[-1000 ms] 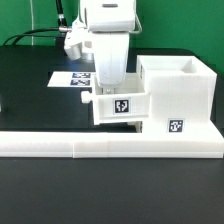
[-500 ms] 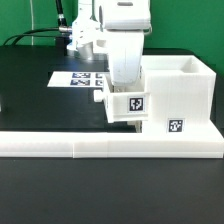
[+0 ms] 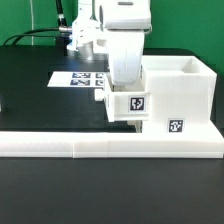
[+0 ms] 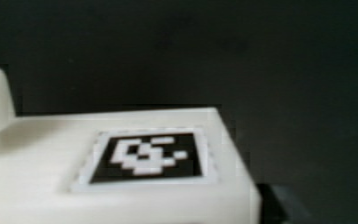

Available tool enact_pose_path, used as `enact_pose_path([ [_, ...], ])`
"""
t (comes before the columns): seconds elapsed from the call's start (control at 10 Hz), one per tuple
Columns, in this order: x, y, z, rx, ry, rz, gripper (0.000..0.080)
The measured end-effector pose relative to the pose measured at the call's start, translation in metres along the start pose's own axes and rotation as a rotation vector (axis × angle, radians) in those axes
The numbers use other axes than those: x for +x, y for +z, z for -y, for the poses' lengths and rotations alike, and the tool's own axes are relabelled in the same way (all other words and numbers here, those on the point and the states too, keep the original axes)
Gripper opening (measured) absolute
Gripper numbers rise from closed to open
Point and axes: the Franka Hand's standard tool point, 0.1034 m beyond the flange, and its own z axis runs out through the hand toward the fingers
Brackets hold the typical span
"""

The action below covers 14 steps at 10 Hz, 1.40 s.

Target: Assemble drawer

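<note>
A small white drawer tray (image 3: 128,103) with a black-and-white tag on its front is held at the open side of the tall white drawer shell (image 3: 182,88), partly inside it. My gripper (image 3: 124,84) comes down from above and is shut on the tray; its fingertips are hidden behind the tray wall. In the wrist view the tray's tagged face (image 4: 149,155) fills the lower part, with one dark finger (image 4: 275,206) at its edge. Another tag (image 3: 176,126) sits low on the shell's front.
A long low white L-shaped rail (image 3: 100,146) runs along the front, against the shell's base. The marker board (image 3: 72,78) lies flat on the black table behind the tray. Cables hang at the back on the exterior view's left.
From one second ago to half a second ago my gripper carried the tray toward the exterior view's right, into the shell's opening. Since then nothing has visibly moved.
</note>
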Motion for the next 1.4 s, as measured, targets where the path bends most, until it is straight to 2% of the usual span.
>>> enact_pose_path([
  [0.1, 0.001, -0.006, 0.0, 0.005, -0.003, 0.005, 0.0255],
  [0.2, 0.0, -0.016, 0.0, 0.017, -0.005, 0.015, 0.0437],
  [0.3, -0.004, -0.025, 0.0, 0.025, -0.003, 0.025, 0.0566],
  [0.4, -0.011, -0.033, 0.002, 0.033, -0.01, 0.034, 0.0566],
  [0.5, -0.021, -0.044, 0.004, 0.048, -0.037, 0.045, 0.0636],
  [0.6, -0.031, -0.058, 0.002, 0.058, -0.078, 0.055, 0.0645],
  [0.7, -0.044, -0.063, 0.002, 0.061, -0.144, 0.058, 0.0649],
  [1.0, -0.05, -0.058, 0.004, 0.071, -0.166, 0.039, 0.0649],
  [1.2, -0.068, -0.039, 0.007, 0.112, -0.212, -0.076, 0.0649],
  [1.4, -0.077, -0.024, 0.008, 0.149, -0.213, -0.185, 0.0649],
])
